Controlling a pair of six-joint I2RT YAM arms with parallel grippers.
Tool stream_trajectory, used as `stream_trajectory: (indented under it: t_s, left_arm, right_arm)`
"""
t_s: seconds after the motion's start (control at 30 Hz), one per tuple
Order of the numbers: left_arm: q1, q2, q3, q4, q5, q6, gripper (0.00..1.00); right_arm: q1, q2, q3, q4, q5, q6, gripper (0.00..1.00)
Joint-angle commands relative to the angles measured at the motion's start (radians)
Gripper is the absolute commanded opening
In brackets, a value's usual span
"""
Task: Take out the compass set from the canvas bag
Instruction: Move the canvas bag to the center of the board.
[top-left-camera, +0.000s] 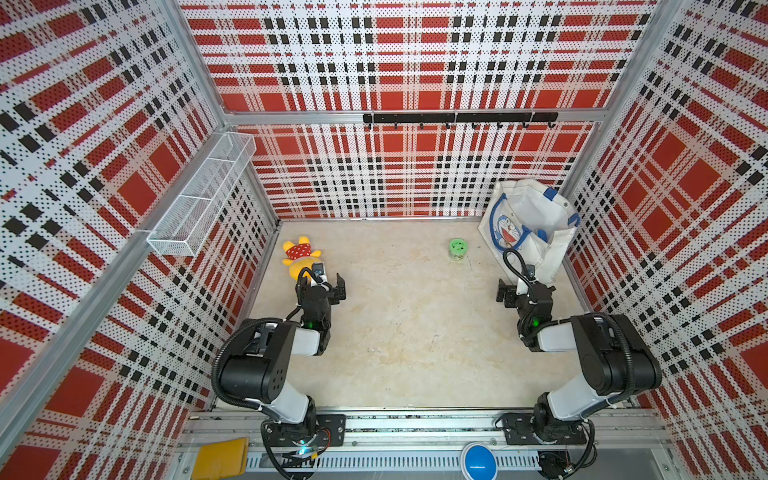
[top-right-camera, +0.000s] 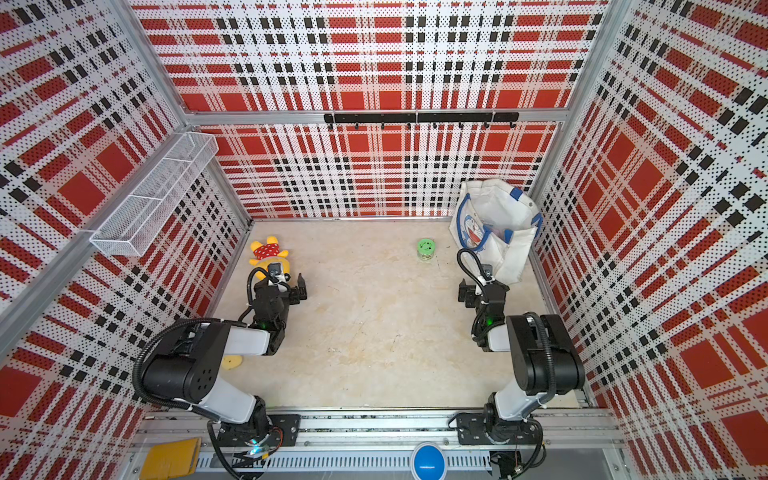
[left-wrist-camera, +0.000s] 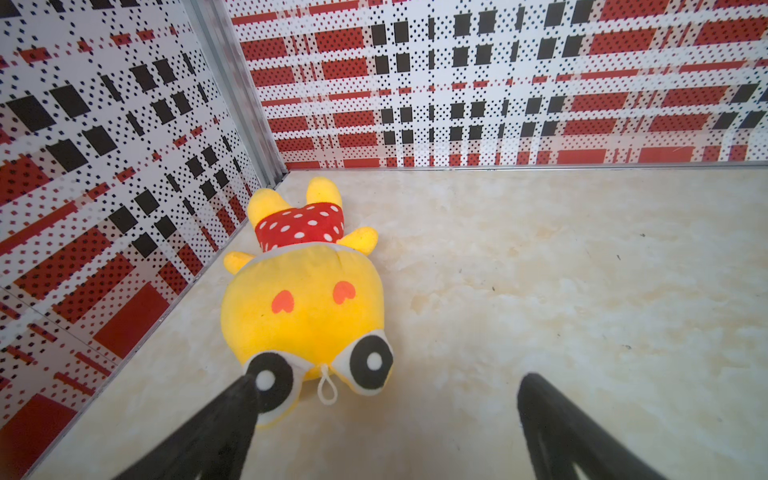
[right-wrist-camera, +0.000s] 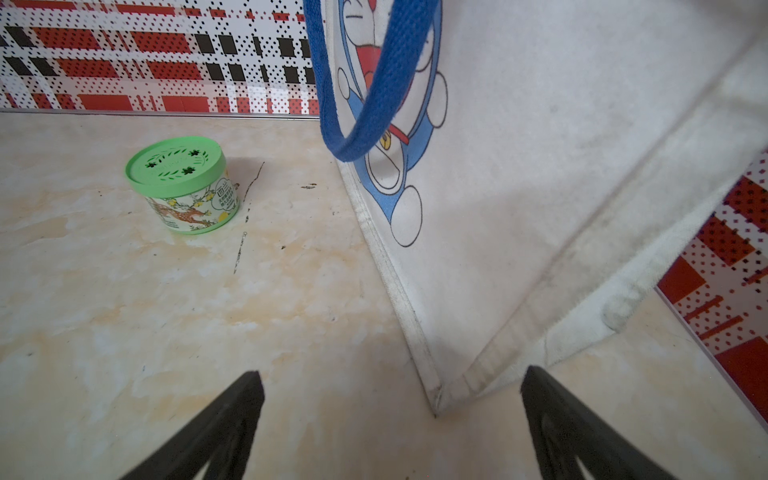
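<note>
I see the canvas bag (top-left-camera: 524, 210) upright in the far right corner, mouth open, white with blue straps and a blue cat print (seams look grubby); my left gripper (left-wrist-camera: 386, 380) and right gripper (right-wrist-camera: 390, 376) both gape, empty

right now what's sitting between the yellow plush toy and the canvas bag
Only the green tub, standing on the tabletop much nearer the canvas bag than the yellow plush toy; the rest is bare. Both top views show it.
</note>
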Motion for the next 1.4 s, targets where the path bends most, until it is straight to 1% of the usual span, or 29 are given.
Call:
stream_trajectory:
  t_s: [0.0,0.07,0.13,0.2,0.23,0.3,0.37,0.43,0.5,0.57,0.63,0.7,0.77,0.8,0.9,0.97,1.0,1.07,1.13,1.2,1.23,1.27,1.3,1.33,1.37]
  left_arm:
    - [0.008,0.002,0.005,0.004,0.011,-0.011,1.00]
    - [0.007,-0.002,0.000,0.010,0.002,-0.014,1.00]
    - [0.005,-0.029,-0.026,0.037,-0.048,-0.032,1.00]
    - [0.002,-0.076,-0.059,0.062,-0.045,-0.019,1.00]
    - [-0.015,-0.112,-0.058,0.029,-0.096,-0.016,1.00]
    - [-0.022,-0.212,-0.026,-0.144,-0.138,-0.049,1.00]
    - [-0.020,-0.289,0.032,-0.339,-0.164,-0.117,1.00]
    - [-0.025,-0.343,0.107,-0.531,-0.162,-0.183,1.00]
    - [-0.040,-0.374,0.176,-0.669,-0.157,-0.267,1.00]
    - [-0.055,-0.386,0.247,-0.780,-0.132,-0.325,1.00]
    - [-0.071,-0.381,0.327,-0.880,-0.103,-0.386,1.00]
    - [-0.077,-0.364,0.402,-0.961,-0.056,-0.432,1.00]
    - [-0.068,-0.337,0.487,-1.052,-0.006,-0.520,1.00]
    - [-0.054,-0.324,0.523,-1.085,0.039,-0.569,1.00]
    - [0.022,-0.279,0.584,-1.095,0.258,-0.731,1.00]
    - [0.052,-0.225,0.643,-1.095,0.412,-0.770,1.00]
    - [0.051,-0.197,0.679,-1.103,0.456,-0.781,1.00]
    - [0.017,-0.155,0.752,-1.135,0.480,-0.791,1.00]
    - [-0.029,-0.130,0.815,-1.145,0.500,-0.795,1.00]
    - [-0.087,-0.119,0.885,-1.188,0.466,-0.792,1.00]
    - [-0.118,-0.120,0.916,-1.212,0.433,-0.778,1.00]
    - [-0.151,-0.129,0.942,-1.232,0.383,-0.759,1.00]
    - [-0.177,-0.144,0.962,-1.240,0.326,-0.735,1.00]
    - [-0.216,-0.157,0.972,-1.241,0.274,-0.722,1.00]
    - [-0.232,-0.172,0.975,-1.234,0.226,-0.722,1.00]
  right_arm:
    - [0.000,-0.014,0.013,0.039,-0.012,-0.013,1.00]
    - [0.002,-0.029,0.008,0.032,0.041,-0.001,1.00]
    - [0.002,-0.094,-0.001,-0.005,0.097,0.022,0.99]
    - [0.002,-0.177,-0.007,-0.073,0.112,0.032,0.99]
    - [0.004,-0.225,-0.003,-0.128,0.118,0.036,1.00]
    - [0.011,-0.324,0.027,-0.278,0.155,0.079,1.00]
    - [0.012,-0.399,0.096,-0.495,0.201,0.160,1.00]
    - [0.011,-0.435,0.195,-0.738,0.246,0.238,1.00]
    - [0.011,-0.434,0.309,-0.955,0.225,0.287,0.99]
    - [0.011,-0.408,0.419,-1.127,0.159,0.295,1.00]
    - [0.001,-0.377,0.508,-1.269,0.128,0.389,1.00]
    - [-0.041,-0.360,0.555,-1.335,0.023,0.487,1.00]
    - [-0.101,-0.354,0.576,-1.345,-0.169,0.583,1.00]
    - [-0.113,-0.353,0.584,-1.340,-0.228,0.606,1.00]
    - [-0.101,-0.341,0.666,-1.396,-0.291,0.611,1.00]
    - [-0.083,-0.333,0.731,-1.441,-0.299,0.594,1.00]
    - [-0.075,-0.329,0.758,-1.457,-0.304,0.585,0.98]
    - [-0.050,-0.317,0.818,-1.491,-0.320,0.563,0.92]
    - [-0.008,-0.299,0.891,-1.538,-0.304,0.535,0.84]
    - [0.041,-0.283,0.961,-1.579,-0.259,0.509,0.74]
    - [0.063,-0.271,0.998,-1.603,-0.228,0.496,0.73]
    - [0.081,-0.260,1.034,-1.623,-0.199,0.487,0.74]
    - [0.092,-0.245,1.074,-1.644,-0.179,0.487,0.79]
    - [0.094,-0.233,1.102,-1.658,-0.164,0.487,0.85]
    - [0.092,-0.223,1.130,-1.667,-0.153,0.487,0.91]
